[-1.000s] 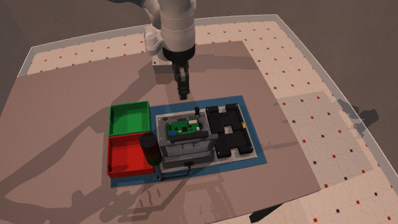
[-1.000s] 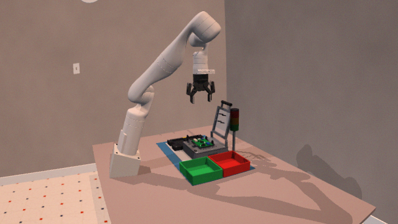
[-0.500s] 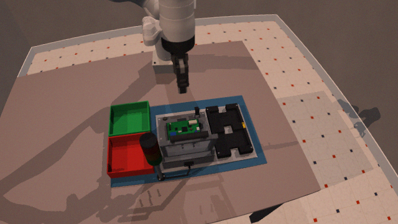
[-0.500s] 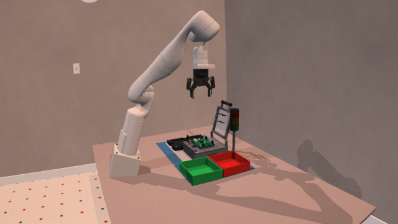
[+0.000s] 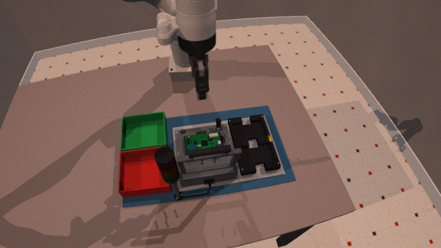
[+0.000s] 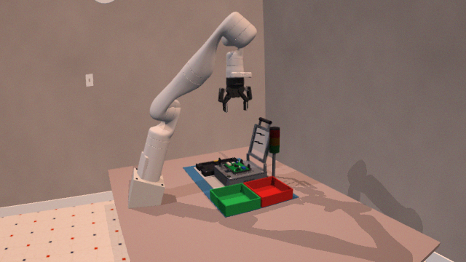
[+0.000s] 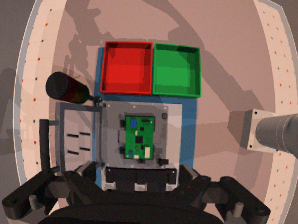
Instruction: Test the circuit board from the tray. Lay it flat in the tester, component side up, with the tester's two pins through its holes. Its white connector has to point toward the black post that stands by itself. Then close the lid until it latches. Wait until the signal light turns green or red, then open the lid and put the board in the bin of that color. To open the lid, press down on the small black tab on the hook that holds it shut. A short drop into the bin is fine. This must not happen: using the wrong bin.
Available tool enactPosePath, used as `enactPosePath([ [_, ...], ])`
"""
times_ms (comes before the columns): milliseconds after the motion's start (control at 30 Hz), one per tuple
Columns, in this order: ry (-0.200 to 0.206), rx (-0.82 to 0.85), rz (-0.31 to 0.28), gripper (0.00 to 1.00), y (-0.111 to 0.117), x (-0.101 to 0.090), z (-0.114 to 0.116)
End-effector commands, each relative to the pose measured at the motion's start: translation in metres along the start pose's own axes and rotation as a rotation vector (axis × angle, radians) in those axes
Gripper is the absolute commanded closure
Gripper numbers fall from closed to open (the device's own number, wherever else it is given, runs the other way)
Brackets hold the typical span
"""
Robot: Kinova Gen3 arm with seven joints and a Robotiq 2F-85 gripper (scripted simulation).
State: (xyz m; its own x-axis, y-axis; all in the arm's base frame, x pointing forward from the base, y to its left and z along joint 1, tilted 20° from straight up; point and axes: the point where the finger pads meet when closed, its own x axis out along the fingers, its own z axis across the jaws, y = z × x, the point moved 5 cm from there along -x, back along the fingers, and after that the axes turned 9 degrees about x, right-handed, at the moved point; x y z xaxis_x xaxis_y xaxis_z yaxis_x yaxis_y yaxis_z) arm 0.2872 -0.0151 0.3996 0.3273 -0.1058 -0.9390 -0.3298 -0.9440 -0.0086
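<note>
Looking over the camera views, I had the pinkish-brown worktop as the broadest thing, with the pale arm reaching over it. In the top view, its foot stood near twelve o'clock from the blue mat. The grey tester sat mid-mat, its lid raised on the six o'clock side. From the tester, the black tray lay at three o'clock, the green bin at ten and the red bin at eight. The signal light rose at about seven. My pincer hung well above the tester, pointing down, spread fully wide and gripping nothing. The circuit board lay in the tester, component side up; I couldn't tell whether the pins were through its holes. Its white connector sat toward one o'clock, near a small black upright piece.

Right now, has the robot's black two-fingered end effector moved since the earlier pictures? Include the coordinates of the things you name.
Yes, up! The end effector [image 5: 202, 97] [image 6: 235, 109] [image 7: 137, 173] is higher above the tall red-amber-green signal light [image 5: 167, 165] [image 6: 274, 140] [image 7: 59, 87] than before.
</note>
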Motion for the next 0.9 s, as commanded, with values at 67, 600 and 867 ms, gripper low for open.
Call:
enactPosePath([
  [67,0.001,0.001,-0.001,0.0,-0.0002,-0.0024,-0.0004],
  [600,0.001,0.001,-0.001,0.5,-0.0002,-0.0037,-0.0004],
  [867,0.001,0.001,-0.001,0.5,-0.0002,-0.0037,-0.0004],
])
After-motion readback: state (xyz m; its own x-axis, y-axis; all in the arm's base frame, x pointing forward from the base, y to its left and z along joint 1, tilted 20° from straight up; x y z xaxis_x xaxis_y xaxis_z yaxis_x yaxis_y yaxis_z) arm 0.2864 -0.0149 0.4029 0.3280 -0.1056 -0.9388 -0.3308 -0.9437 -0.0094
